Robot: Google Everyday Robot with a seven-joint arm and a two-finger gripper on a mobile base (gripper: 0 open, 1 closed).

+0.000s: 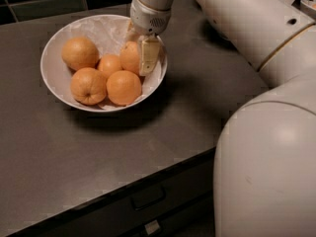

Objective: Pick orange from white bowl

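The white bowl [55,78], lined with crinkled white paper, sits on the dark counter at the upper left and holds several oranges. My gripper [137,59] reaches down into the bowl's right rear part and is open at the orange [129,57] there. One pale finger [148,56] lies against that orange's right side; the other finger is hidden behind the fruit. That orange still rests among the others, touching a smaller orange [109,64] to its left.
Other oranges lie at the bowl's back left [80,53], front left [88,86] and front middle [123,87]. The dark counter [98,152] has its front edge with drawers below. My white arm [256,28] fills the right side.
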